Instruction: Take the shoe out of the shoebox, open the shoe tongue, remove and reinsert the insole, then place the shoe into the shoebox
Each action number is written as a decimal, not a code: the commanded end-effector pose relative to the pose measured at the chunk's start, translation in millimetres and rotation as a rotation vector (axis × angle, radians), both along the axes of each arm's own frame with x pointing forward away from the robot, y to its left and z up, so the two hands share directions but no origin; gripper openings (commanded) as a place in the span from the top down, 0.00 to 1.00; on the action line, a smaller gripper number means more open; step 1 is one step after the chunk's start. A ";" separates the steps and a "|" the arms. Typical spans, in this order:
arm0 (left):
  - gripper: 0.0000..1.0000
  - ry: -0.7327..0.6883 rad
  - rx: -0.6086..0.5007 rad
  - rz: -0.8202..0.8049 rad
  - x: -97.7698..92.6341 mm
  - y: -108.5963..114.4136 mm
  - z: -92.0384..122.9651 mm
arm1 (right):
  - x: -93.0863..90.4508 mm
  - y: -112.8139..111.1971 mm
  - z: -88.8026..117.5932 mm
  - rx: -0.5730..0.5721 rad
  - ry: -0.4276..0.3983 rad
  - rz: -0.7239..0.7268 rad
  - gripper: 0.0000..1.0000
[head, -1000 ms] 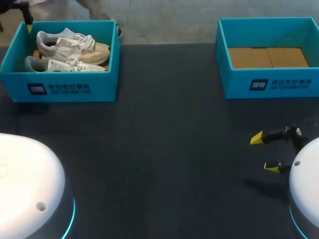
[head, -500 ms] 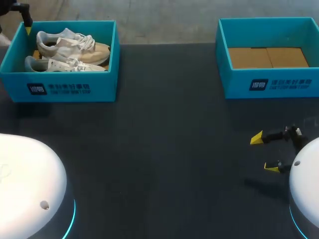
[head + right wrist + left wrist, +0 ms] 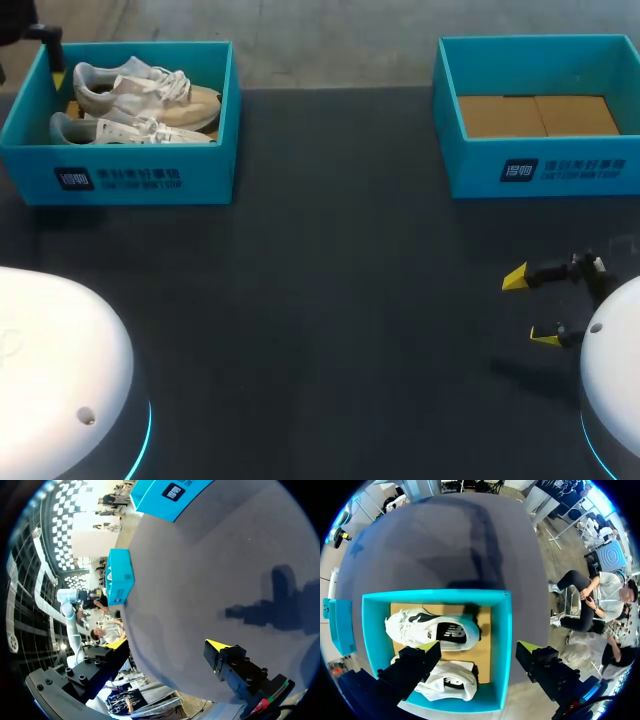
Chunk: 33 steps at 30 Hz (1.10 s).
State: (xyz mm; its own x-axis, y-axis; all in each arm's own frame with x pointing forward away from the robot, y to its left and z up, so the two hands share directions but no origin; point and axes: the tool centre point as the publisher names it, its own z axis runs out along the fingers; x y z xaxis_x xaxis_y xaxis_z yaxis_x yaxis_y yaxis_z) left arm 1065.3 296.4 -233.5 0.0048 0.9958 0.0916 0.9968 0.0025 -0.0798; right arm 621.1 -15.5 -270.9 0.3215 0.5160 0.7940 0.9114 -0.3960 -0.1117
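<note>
A dark table (image 3: 330, 300) carries two teal shoeboxes along its far edge, well apart. The left box (image 3: 120, 178) stands at the far left corner and holds two pale shoes lying side by side on their soles: the far shoe (image 3: 140, 88) with a tan forepart, and the near shoe (image 3: 125, 130) close against the box's front wall. Neither shoe is touched by anything. The left gripper (image 3: 477, 650) hangs above this box with its yellow-tipped fingers spread wide and nothing between them. In its wrist view, one finger shows over the box's inside, above a shoe, and the other shows past the box's wall, so that wall runs between the two fingers. From the head view only one dark finger of it shows, at the box's far left corner. The right box (image 3: 540, 170) stands at the far right corner and shows only its brown cardboard floor (image 3: 538, 115). The right gripper (image 3: 530, 308) is near the table's right edge, well short of the right box, over bare table, its fingers parted and holding nothing.
</note>
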 end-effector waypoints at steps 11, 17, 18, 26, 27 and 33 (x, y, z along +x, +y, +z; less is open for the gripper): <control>0.00 0.060 -0.042 -0.044 -3.1 6.3 -35.6 | -2.4 0.2 0.7 -0.002 -0.003 -0.002 0.00; 0.00 0.052 -0.055 -0.056 -0.9 3.5 -50.2 | -2.4 0.2 0.7 -0.002 -0.003 -0.002 0.00; 0.00 0.046 -0.055 -0.058 -1.2 3.1 -51.5 | -2.4 0.2 0.7 -0.002 -0.003 -0.002 0.00; 0.00 0.015 -0.063 -0.091 -5.5 -2.4 -63.4 | -2.4 0.2 0.7 -0.002 -0.003 -0.002 0.00; 0.00 0.007 -0.060 -0.091 -5.9 -3.3 -65.0 | -2.4 0.2 0.7 -0.002 -0.003 -0.002 0.00; 0.01 -0.001 -0.056 -0.086 -6.0 -5.8 -72.1 | -2.4 0.2 0.7 -0.002 -0.003 -0.002 0.00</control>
State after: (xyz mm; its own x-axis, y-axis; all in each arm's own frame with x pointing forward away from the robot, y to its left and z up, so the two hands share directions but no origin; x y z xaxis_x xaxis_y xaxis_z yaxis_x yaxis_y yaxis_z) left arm 1062.8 291.7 -302.0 0.0913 0.9953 0.0308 0.9921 -0.0883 -0.0893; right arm 621.1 -15.5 -270.9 0.3215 0.5159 0.7940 0.9114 -0.3960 -0.1117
